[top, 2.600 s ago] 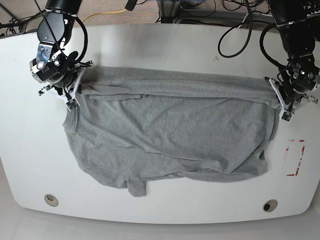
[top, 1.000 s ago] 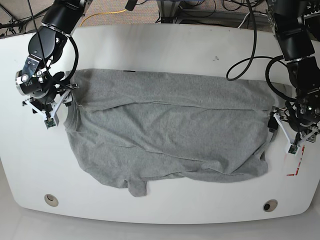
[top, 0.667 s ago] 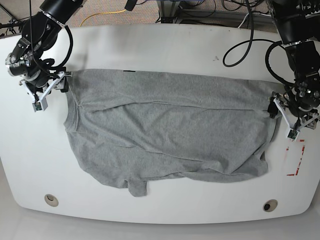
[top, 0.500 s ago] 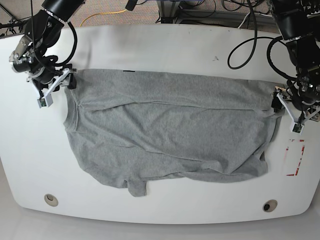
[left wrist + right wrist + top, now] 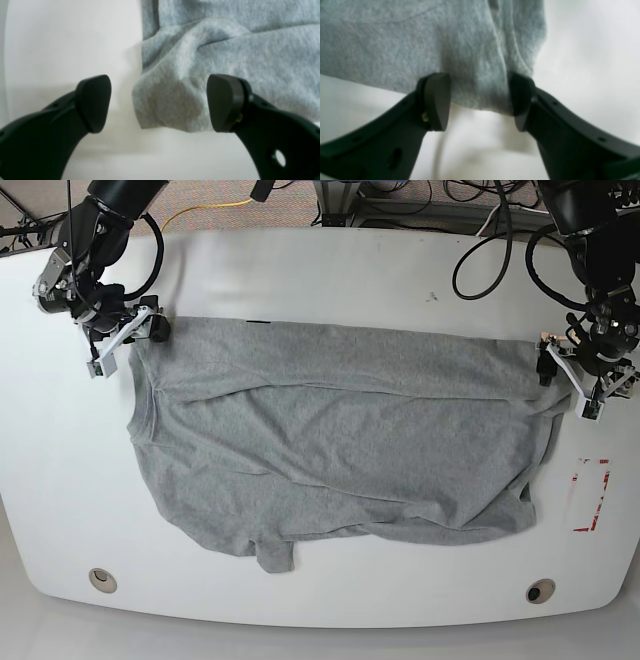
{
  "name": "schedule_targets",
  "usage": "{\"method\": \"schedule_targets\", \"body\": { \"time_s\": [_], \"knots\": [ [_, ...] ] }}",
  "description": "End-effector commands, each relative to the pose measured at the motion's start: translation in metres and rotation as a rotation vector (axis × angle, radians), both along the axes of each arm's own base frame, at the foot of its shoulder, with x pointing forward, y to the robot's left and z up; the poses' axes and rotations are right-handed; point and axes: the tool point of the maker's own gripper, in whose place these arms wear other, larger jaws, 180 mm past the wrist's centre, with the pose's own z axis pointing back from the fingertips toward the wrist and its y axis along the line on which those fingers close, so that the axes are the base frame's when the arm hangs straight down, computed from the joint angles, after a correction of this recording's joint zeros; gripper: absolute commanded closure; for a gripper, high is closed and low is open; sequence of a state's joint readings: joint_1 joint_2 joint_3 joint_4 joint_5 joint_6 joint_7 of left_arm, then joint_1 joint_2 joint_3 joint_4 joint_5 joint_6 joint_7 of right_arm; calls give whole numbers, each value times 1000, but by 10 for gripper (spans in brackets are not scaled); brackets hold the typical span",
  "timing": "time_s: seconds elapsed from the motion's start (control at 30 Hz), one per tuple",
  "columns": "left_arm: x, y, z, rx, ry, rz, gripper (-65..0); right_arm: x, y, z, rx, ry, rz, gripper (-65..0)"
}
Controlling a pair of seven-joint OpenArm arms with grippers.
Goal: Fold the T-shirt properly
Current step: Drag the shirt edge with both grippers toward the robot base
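— So where does your shirt lie?

— You have the heather-grey cotton T-shirt (image 5: pixel 340 435) spread across the middle of the white rounded table (image 5: pixel 320 270), plain grey side up. A long horizontal fold runs below its far edge, and the near hem is rumpled, with a small flap poking toward you at the front left of the base view.

— And your left arm?

— Your black left gripper (image 5: pixel 158 102) sits at the shirt's far corner on the right of the base view (image 5: pixel 590 375). Its fingers are spread wide. A rounded grey corner of cloth lies between them on the table; it is close against the right-hand finger (image 5: pixel 225 102) in the wrist view and apart from the other finger.

— The right one?

— Your black right gripper (image 5: pixel 480 101) is at the opposite far corner (image 5: pixel 125 340). Its fingers stand apart too, less widely, with a bunched, seamed edge of the T-shirt (image 5: pixel 470 50) between them. The cloth reaches both pads, but you cannot tell from the blurred wrist view whether they press it.

— Anything else on the table?

— You can see a red-and-white printed label (image 5: pixel 590 495) near the right edge, and two round grommets (image 5: pixel 102 580) along the front.
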State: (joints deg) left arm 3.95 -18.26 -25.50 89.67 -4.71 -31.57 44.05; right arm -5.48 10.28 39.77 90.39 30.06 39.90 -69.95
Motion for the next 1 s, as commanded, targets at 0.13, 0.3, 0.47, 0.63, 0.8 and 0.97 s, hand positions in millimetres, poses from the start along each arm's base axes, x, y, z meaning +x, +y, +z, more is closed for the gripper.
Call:
{"method": "schedule_targets", "body": {
  "time_s": [0.13, 0.3, 0.47, 0.63, 0.8, 0.97],
  "knots": [
    [8, 5, -1, -29, -51, 4, -556, 4, -3, 0, 10, -10, -7, -369],
    [0, 10, -21, -56, -7, 27, -554, 2, -2, -4, 19, 0, -10, -366],
    [-8, 13, -36, -76, 33, 47, -553, 2, -2, -4, 19, 0, -10, -363],
    [-9, 13, -39, -84, 41, 51, -396, 3, -3, -3, 16, -2, -8, -193],
    [-12, 14, -41, -76, 51, 51, -88, 4, 0, -3, 12, 3, 13, 0],
    [-23, 15, -43, -60, 80, 52, 0, 4, 0, 1, -21, 6, 58, 0]
  ]
}}
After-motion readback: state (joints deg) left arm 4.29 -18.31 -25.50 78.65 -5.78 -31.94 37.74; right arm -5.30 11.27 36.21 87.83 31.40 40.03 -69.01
